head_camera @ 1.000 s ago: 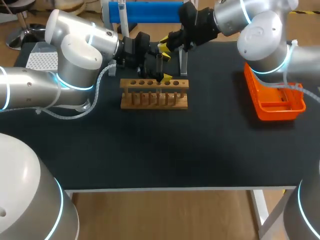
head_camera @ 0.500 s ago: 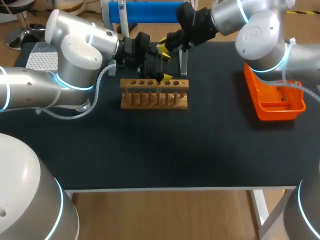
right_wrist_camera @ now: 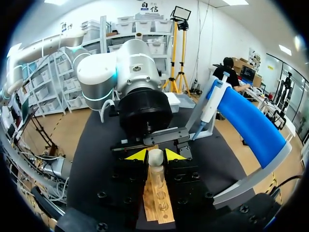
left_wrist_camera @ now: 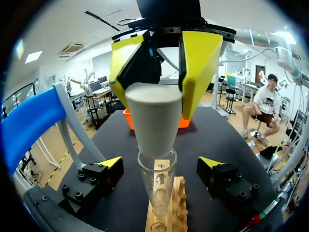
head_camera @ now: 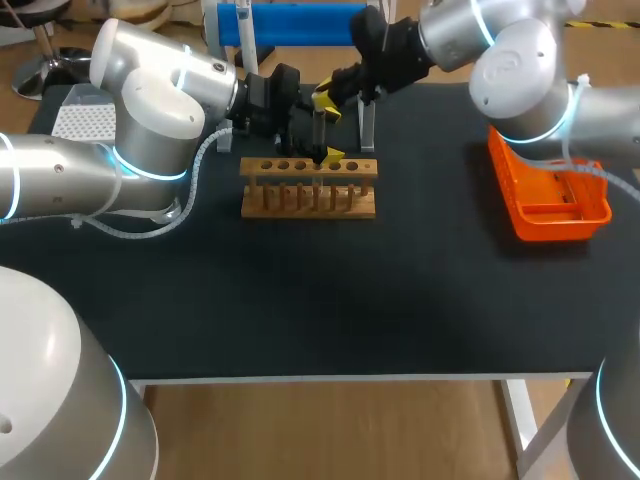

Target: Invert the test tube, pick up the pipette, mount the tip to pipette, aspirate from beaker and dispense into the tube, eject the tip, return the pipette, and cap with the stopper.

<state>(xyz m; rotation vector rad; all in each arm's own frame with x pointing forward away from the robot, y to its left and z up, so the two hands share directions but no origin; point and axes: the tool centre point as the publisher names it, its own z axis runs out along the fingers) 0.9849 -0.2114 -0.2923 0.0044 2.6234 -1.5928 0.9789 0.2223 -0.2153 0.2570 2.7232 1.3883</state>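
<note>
A clear test tube [left_wrist_camera: 157, 186] stands upright in the wooden rack [head_camera: 310, 190], mouth up. My left gripper [left_wrist_camera: 161, 166] is open, one yellow-tipped finger on each side of the tube and clear of the glass. My right gripper [right_wrist_camera: 155, 155] comes in from the far side and is shut on a cream stopper [left_wrist_camera: 154, 123]. The stopper hangs narrow end down, just above the tube's mouth. In the head view both grippers meet over the rack's right part, the right gripper [head_camera: 325, 98] above the left gripper [head_camera: 322, 140]. The pipette [right_wrist_camera: 212, 96] hangs on the blue stand [right_wrist_camera: 251, 121] behind the rack.
An orange tray [head_camera: 548, 205] lies at the table's right edge. The blue stand [head_camera: 290, 22] with its legs lines the table's far edge. The rack [right_wrist_camera: 157, 205] has several empty holes and pegs.
The right arm has edged slightly to the left with the stopper in its gripper. The left arm and the tube have kept still.
</note>
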